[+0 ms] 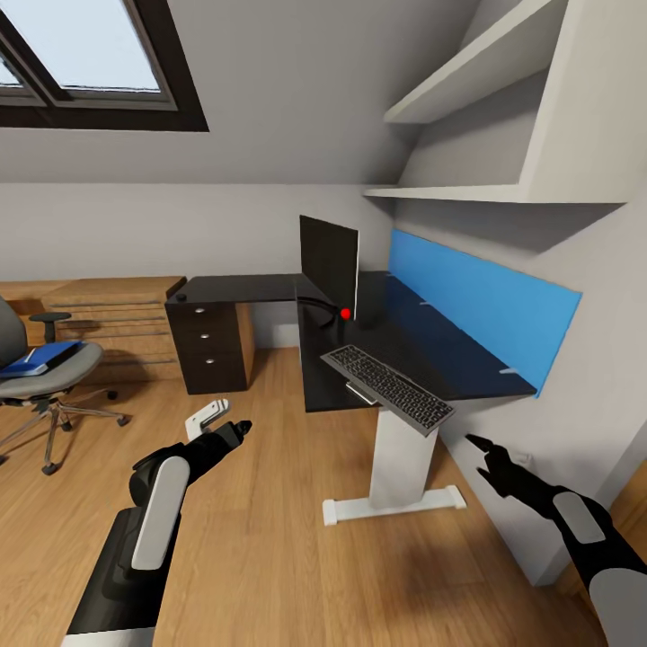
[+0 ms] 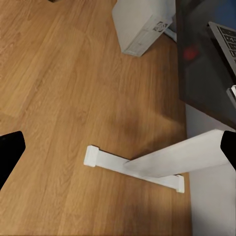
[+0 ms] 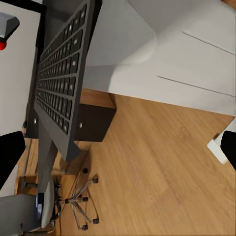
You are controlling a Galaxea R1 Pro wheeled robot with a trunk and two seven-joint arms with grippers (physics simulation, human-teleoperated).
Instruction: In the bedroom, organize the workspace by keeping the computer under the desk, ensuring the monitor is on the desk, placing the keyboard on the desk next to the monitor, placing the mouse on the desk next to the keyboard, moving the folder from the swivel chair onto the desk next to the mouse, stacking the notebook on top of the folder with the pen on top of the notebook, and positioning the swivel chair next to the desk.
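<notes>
Left pincer (image 1: pixel 241 429) and right pincer (image 1: pixel 476 444) both hang over the wood floor (image 1: pixel 270 539), fingers apart, holding nothing. Keyboard (image 1: pixel 387 387) lies on the black table (image 1: pixel 431 355), overhanging its front edge, near the monitor (image 1: pixel 329 262). Blue folder (image 1: pixel 40 357) rests on the swivel chair (image 1: pixel 45 377), well apart from the table.

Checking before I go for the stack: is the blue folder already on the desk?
No; the folder lies on the swivel chair, apart from the desk.
</notes>
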